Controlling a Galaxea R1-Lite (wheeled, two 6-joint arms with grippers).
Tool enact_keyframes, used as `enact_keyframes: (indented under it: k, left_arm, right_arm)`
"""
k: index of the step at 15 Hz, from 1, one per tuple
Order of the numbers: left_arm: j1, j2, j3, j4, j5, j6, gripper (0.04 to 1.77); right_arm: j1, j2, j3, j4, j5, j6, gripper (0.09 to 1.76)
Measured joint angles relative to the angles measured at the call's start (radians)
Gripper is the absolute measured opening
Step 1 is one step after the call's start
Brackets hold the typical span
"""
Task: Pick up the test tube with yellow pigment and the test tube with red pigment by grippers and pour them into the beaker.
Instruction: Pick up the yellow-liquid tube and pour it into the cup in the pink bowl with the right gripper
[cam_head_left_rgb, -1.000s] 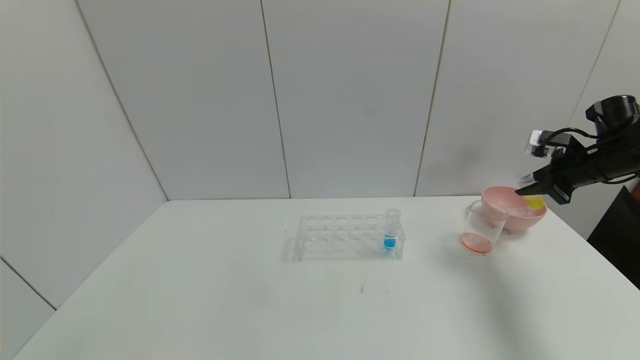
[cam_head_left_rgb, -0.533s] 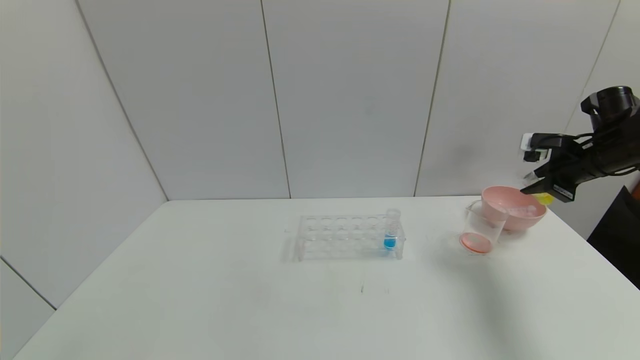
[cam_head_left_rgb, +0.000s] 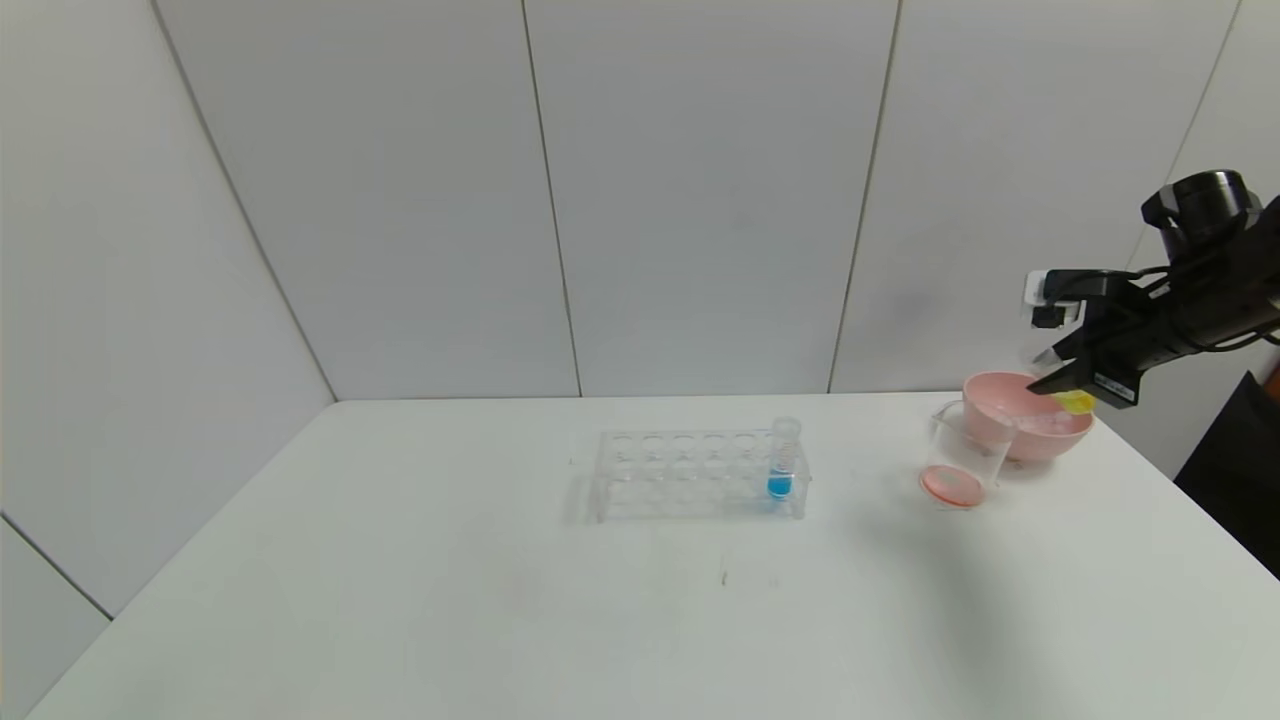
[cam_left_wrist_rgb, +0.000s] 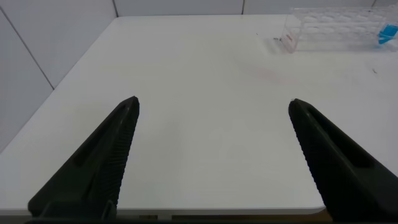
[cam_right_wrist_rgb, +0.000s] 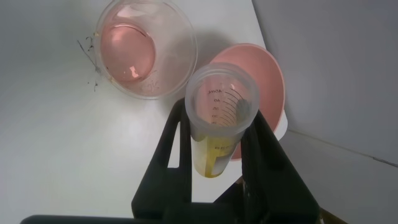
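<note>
One black right gripper (cam_head_left_rgb: 1062, 376) is clamped on one small clear test tube with yellow pigment (cam_right_wrist_rgb: 219, 118), tilted, open mouth up and away from the gripper, yellow tip low. Below it sit one clear beaker (cam_head_left_rgb: 962, 456) holding red liquid and one pink bowl (cam_head_left_rgb: 1030, 432). The black left gripper (cam_left_wrist_rgb: 211, 155) hangs with fingers wide apart, far from one clear rack (cam_head_left_rgb: 695, 474) holding one blue tube (cam_head_left_rgb: 782, 462).

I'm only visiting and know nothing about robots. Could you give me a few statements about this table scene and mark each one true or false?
1. The right gripper is clamped on the test tube with yellow pigment. True.
2. The beaker is empty. False: reddish liquid lies at its bottom.
3. A tube with blue liquid stands in the clear rack. True.
4. The left gripper holds a tube. False: it is open and empty.
5. The pink bowl sits right beside the beaker. True.
</note>
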Motion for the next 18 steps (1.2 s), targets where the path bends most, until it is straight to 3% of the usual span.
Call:
enact_keyframes:
  k: [5,8,18]
  left_arm:
    - [0.0,0.0,0.0,0.0,0.0,0.0,1.72]
    - [0.0,0.0,0.0,0.0,0.0,0.0,1.72]
    - [0.0,0.0,0.0,0.0,0.0,0.0,1.72]
  right_arm:
    - [0.011,-0.001,0.0,0.026,-0.012,0.001,0.52]
    - [0.016,-0.015,-0.001,0.086,-0.099,-0.001,0.52]
    - [0.065,-0.02,-0.003,0.086,-0.274,-0.025,0.52]
